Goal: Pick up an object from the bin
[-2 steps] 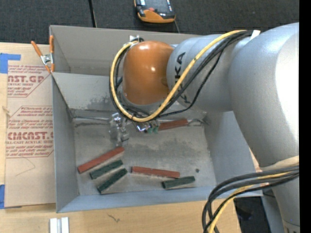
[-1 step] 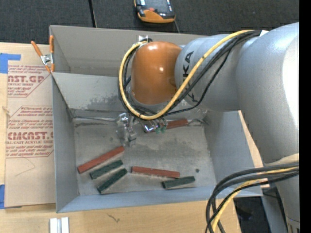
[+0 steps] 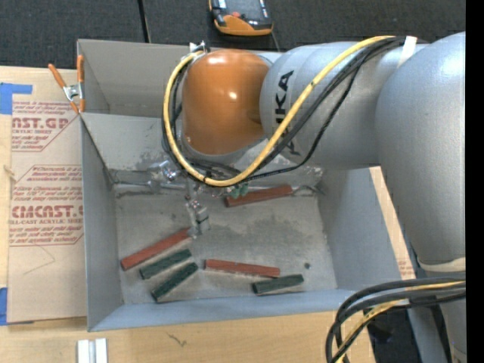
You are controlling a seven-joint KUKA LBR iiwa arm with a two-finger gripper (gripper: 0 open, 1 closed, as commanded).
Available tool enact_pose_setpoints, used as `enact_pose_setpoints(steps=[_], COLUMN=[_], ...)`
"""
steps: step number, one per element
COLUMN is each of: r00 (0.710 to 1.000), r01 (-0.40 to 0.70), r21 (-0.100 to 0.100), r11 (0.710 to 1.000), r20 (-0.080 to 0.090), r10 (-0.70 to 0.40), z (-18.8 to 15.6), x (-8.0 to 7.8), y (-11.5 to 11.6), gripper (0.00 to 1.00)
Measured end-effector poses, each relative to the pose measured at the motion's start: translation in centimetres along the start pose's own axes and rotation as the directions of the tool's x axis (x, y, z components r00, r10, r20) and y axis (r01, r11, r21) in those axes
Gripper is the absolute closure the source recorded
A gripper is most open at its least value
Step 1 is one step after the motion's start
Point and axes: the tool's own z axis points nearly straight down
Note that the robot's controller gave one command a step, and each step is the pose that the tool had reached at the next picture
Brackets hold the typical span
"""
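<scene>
Gripper (image 3: 198, 218) hangs low near the middle of the grey bin (image 3: 102, 225); I cannot tell whether it is open or closed, and nothing can be seen in its hold. Nearest lies a red-brown strip (image 3: 155, 249), its upper end just beside the tip toward 7 o'clock, with its long axis running 8 to 2 o'clock.

Three red sticks (image 3: 155, 249); three green sticks (image 3: 165, 263)

We see a dull grey bin (image 3: 102, 225) holding three rust-red sticks (image 3: 242, 268) and, nearer its front edge, three dark green sticks (image 3: 174, 280), under a silver-grey arm (image 3: 423, 127) with a glossy orange cover (image 3: 223, 100) and yellow and black cables (image 3: 169, 112).
</scene>
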Motion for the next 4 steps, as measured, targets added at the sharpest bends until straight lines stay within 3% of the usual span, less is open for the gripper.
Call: enact_pose_setpoints(steps=[1,2,3,4], r00=[1.000,0.986,0.986,0.993], r01=[-0.003,0.164,0.164,0.118], r21=[-0.001,-0.002,-0.003,0.002], r11=[1.000,0.987,0.986,0.993], r20=[-0.003,-0.006,-0.006,0.001], r10=[0.003,-0.164,-0.164,-0.118], z=[0.2,8.1,8.1,-8.1], x=[0.1,1.4,1.4,-0.2], y=[-0.1,0.9,0.9,-0.3], gripper=[0.00,1.00,1.00,1.00])
